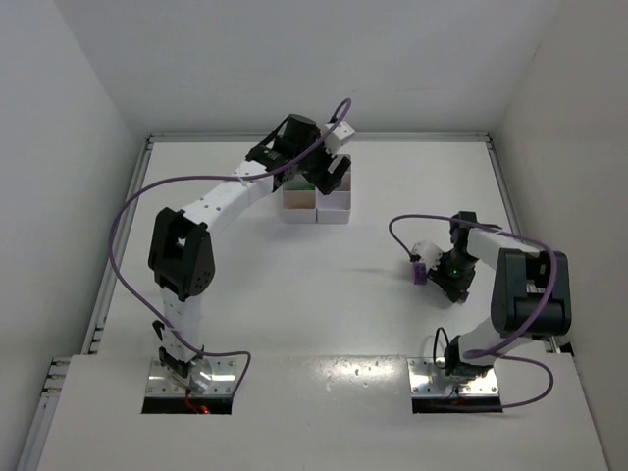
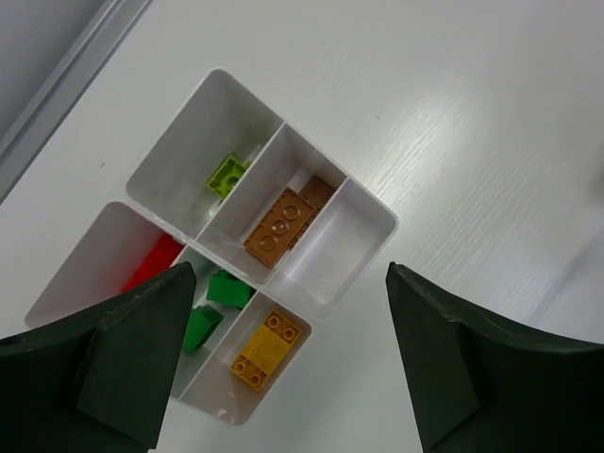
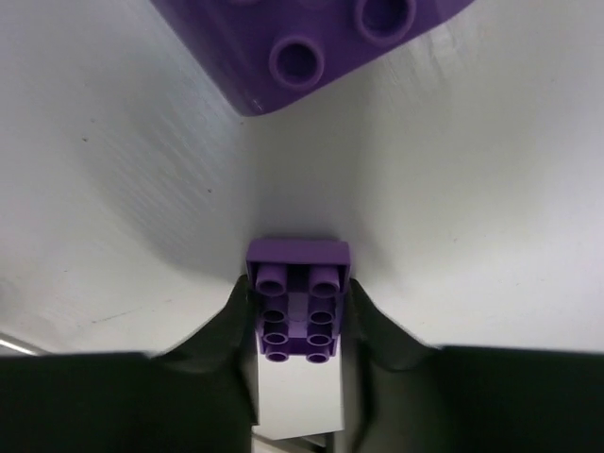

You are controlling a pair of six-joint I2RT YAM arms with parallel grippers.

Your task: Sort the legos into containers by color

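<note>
Two white three-compartment trays lie under my left gripper (image 2: 293, 377), which hovers open and empty above their far right part. The compartments hold a lime brick (image 2: 226, 174), brown bricks (image 2: 280, 225), a red brick (image 2: 151, 264), green bricks (image 2: 226, 288) and a yellow brick (image 2: 264, 347); one compartment (image 2: 335, 243) is empty. My right gripper (image 3: 297, 316) is shut on a small purple brick (image 3: 297, 297), low over the table. A second purple brick (image 3: 321, 42) lies just beyond it. In the top view, purple (image 1: 420, 273) shows at the right gripper's (image 1: 439, 272) tip.
The trays sit at the far middle of the table, partly hidden by the left arm (image 1: 226, 201). A raised rim (image 1: 137, 186) borders the table's left, back and right. Purple cables (image 1: 128, 216) loop off both arms.
</note>
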